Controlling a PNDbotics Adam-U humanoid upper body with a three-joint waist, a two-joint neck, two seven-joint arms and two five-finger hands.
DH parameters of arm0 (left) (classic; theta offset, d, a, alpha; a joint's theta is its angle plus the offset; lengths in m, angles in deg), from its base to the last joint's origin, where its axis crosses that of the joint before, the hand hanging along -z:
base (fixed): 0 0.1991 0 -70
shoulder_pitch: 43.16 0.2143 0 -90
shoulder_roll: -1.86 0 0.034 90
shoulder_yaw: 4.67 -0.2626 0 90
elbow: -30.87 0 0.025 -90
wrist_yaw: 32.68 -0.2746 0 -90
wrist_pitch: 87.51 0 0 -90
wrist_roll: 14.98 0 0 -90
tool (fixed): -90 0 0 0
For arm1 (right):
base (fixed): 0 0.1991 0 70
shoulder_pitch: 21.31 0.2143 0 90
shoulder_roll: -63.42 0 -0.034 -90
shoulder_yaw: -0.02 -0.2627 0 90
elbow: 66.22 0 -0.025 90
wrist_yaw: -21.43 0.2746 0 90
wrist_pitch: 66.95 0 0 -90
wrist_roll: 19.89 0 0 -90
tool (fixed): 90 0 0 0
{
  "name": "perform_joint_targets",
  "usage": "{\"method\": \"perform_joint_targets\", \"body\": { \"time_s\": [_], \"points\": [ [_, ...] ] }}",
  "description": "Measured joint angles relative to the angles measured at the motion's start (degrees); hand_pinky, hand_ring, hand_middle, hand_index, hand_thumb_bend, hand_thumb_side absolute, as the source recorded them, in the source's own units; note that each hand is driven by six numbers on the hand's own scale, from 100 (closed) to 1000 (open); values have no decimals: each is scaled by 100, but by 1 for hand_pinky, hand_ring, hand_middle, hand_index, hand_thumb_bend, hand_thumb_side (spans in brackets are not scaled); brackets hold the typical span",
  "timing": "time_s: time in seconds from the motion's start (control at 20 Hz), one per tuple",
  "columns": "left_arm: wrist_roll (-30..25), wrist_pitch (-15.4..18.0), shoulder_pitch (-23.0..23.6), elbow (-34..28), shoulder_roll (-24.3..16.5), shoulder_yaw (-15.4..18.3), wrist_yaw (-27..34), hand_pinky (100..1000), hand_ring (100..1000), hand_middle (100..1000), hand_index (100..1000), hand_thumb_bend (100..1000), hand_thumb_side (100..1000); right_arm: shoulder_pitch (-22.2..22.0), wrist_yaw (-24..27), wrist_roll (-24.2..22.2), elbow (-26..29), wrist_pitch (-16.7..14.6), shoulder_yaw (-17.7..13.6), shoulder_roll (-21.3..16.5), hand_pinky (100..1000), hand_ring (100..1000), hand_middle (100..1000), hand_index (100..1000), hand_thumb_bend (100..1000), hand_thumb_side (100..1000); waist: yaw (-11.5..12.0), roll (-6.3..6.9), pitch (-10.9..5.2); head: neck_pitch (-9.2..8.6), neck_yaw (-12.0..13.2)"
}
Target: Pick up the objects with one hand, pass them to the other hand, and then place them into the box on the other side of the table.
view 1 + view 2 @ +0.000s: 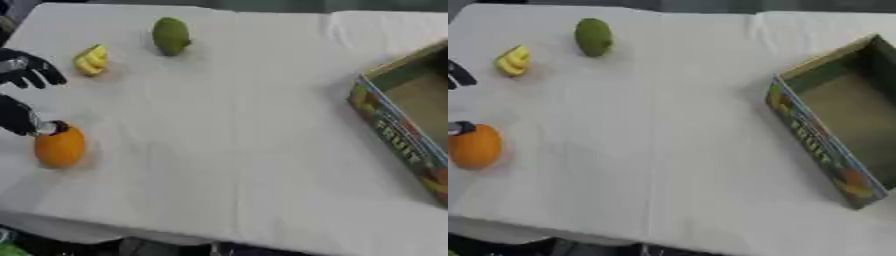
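The white-covered bench [227, 150] carries a colourful printed box [833, 135], far to the right of the left robot hand [26, 70]. That robot hand hovers released, fingers spread. Just below it is a smooth orange fruit [59, 146]. Beyond it lie a green fruit [171, 36] and, nearer, a small yellow piece [91, 60].

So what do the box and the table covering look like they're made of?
The box looks like printed cardboard: thin flat walls, colourful fruit print outside, plain dull brown inside. The table covering looks like white cloth, matte, with soft creases and fold lines, though paper can't be ruled out.
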Motion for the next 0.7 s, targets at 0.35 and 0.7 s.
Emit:
{"method": "perform_joint_targets", "body": {
  "time_s": [0.35,0.7],
  "points": [
    [-22,-22,214,86,-125,43,178,868,831,788,843,471,210,-37,-45,27,0,19,-3,0,768,514,650,681,100,691,32,1,0,0,-50],
    [-159,-1,307,260,-150,65,264,877,857,798,865,547,255,-51,-89,47,-2,51,-3,0,768,514,650,679,100,691,43,9,0,0,-73]
  ]
}}
